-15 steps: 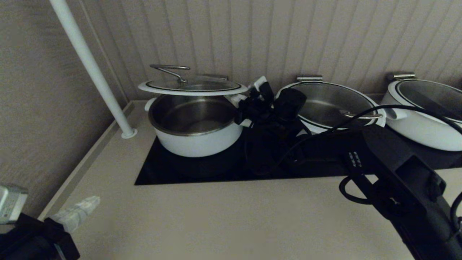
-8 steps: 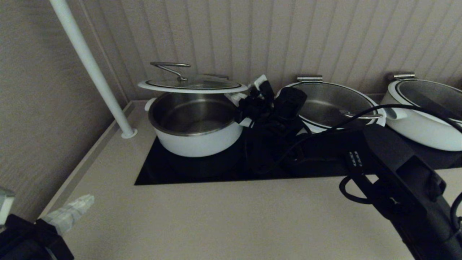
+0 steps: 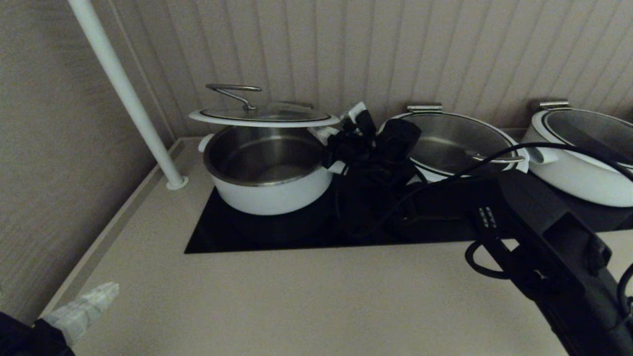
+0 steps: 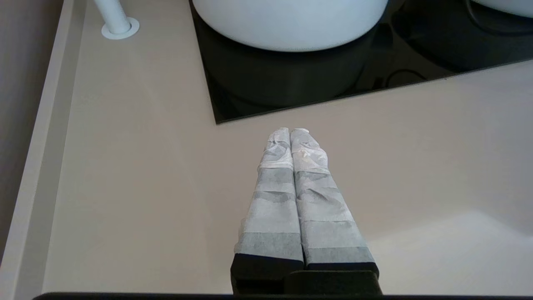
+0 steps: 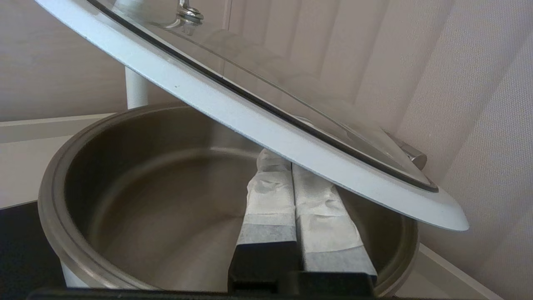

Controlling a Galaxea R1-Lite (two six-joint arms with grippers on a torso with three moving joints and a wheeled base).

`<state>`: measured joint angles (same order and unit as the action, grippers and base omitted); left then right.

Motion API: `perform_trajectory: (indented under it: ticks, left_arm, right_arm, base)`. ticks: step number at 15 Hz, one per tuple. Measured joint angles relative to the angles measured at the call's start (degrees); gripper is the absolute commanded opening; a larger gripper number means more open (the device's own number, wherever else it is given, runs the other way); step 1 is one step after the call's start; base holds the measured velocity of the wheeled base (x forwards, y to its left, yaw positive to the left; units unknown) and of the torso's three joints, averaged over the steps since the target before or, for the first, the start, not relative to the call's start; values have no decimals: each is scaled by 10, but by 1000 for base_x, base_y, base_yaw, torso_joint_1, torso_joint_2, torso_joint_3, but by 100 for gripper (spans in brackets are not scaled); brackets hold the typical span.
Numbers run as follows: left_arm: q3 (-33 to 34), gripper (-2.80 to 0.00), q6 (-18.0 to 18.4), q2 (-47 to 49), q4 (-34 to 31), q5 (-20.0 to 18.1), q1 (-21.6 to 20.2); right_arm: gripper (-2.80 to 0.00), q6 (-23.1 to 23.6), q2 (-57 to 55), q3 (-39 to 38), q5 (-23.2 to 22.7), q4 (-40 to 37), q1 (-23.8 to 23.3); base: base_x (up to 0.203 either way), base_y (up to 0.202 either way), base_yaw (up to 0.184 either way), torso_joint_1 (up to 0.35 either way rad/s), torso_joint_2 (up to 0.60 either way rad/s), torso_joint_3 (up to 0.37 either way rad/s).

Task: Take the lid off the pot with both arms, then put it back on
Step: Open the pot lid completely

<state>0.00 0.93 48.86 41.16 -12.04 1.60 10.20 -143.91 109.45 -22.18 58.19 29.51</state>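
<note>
The lid [image 3: 264, 117] is tilted up at the front over the open pot [image 3: 267, 193], its steel loop handle [image 3: 232, 91] near the left edge. My right gripper [image 3: 332, 129] is at the pot's right side, shut, with its taped fingers pushed under the lid's white rim. In the right wrist view the lid [image 5: 258, 121] lies across the shut gripper [image 5: 287, 160] above the steel inside of the pot [image 5: 145, 187]. My left gripper [image 3: 81, 309] is shut and empty, low at the counter's front left, far from the pot. It also shows in the left wrist view [image 4: 290, 132].
The pot stands on a black cooktop [image 3: 277, 232]. A second like pot [image 3: 455, 143] and a third [image 3: 583, 158] stand to the right. A white pole [image 3: 123, 94] rises at the back left. A ribbed wall is close behind.
The lid has risen slightly on the right gripper. The left gripper has drawn back down and left toward the near corner.
</note>
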Motion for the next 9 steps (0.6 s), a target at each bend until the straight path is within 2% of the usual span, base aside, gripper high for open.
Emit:
perform_trajectory:
  ticks: [4, 9]
  left_arm:
    - [0, -280, -1, -76, -83, 0, 1]
    - [-23, -280, -4, -190, -234, -3, 1]
  right_arm:
    - [-280, 0, 1, 0, 0, 0, -1]
    - [-280, 0, 3, 0, 0, 0, -2]
  base:
    - [0, 0, 0, 0, 0, 0]
    - [0, 0, 0, 0, 0, 0]
